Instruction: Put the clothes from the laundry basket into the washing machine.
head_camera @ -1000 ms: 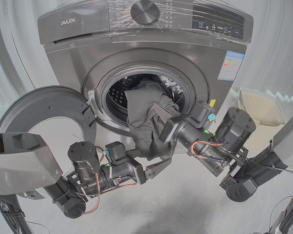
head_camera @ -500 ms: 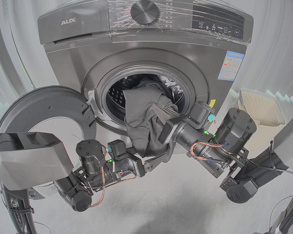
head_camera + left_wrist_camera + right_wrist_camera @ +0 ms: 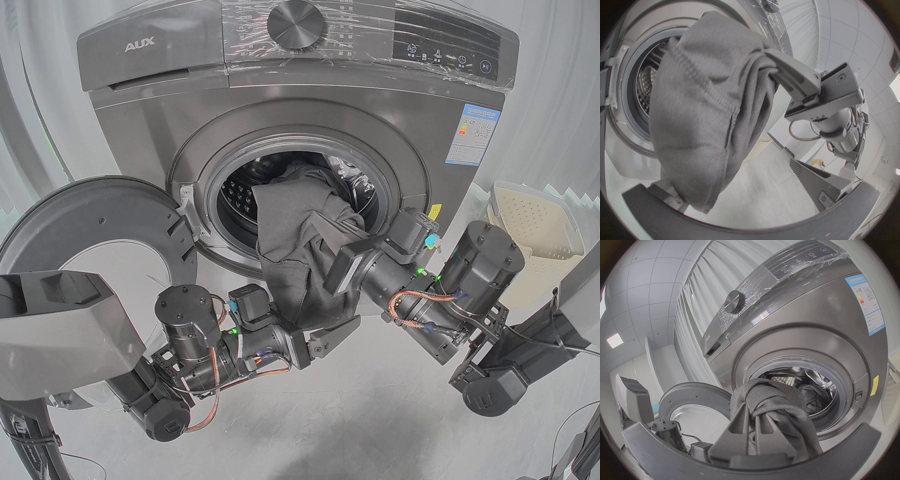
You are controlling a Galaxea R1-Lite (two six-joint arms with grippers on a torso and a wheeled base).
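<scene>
A dark grey garment hangs from my right gripper in front of the washing machine's drum opening. My right gripper is shut on a bunched fold of it, just in front of the opening; the right wrist view shows the fingers pinching the cloth. My left gripper stands open right under the garment's hanging hem. The cloth drapes down over one left finger, and the other finger is free. More dark clothes lie inside the drum.
The machine's round door is swung open to the left, close behind my left arm. A cream laundry basket stands to the right of the machine. Bare grey floor lies below both arms.
My left arm has moved right and slightly up, bringing its open gripper under the garment's hem. The right gripper and the garment have barely moved.
</scene>
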